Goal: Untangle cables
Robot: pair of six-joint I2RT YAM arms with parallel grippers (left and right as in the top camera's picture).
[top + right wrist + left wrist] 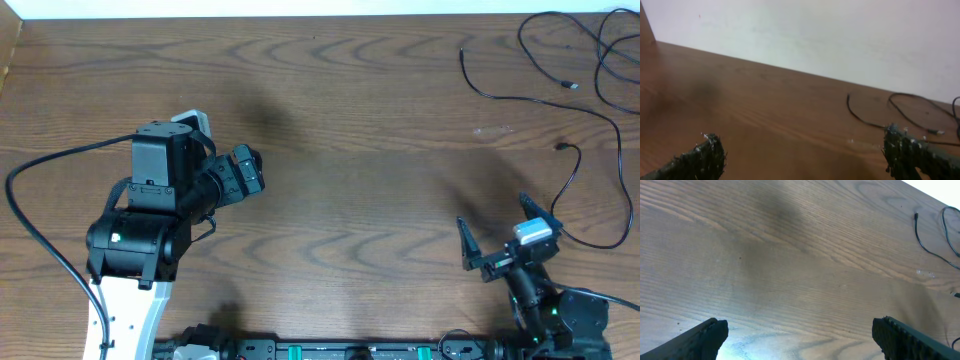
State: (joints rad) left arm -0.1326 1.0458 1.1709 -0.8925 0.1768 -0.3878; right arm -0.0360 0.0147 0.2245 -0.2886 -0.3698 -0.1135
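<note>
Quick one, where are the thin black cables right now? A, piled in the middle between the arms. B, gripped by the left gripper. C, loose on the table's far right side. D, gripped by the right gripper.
C: the cables sprawl loose over the far right of the table, beyond the right gripper, whose jaws stand open and empty.

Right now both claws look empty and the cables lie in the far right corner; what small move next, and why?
I'd probably ease the right claw forward and to its right, toward the cables. It stands open and empty, with the nearest black strand just beyond it, while the left claw, also open, is far across the table from them.
</note>
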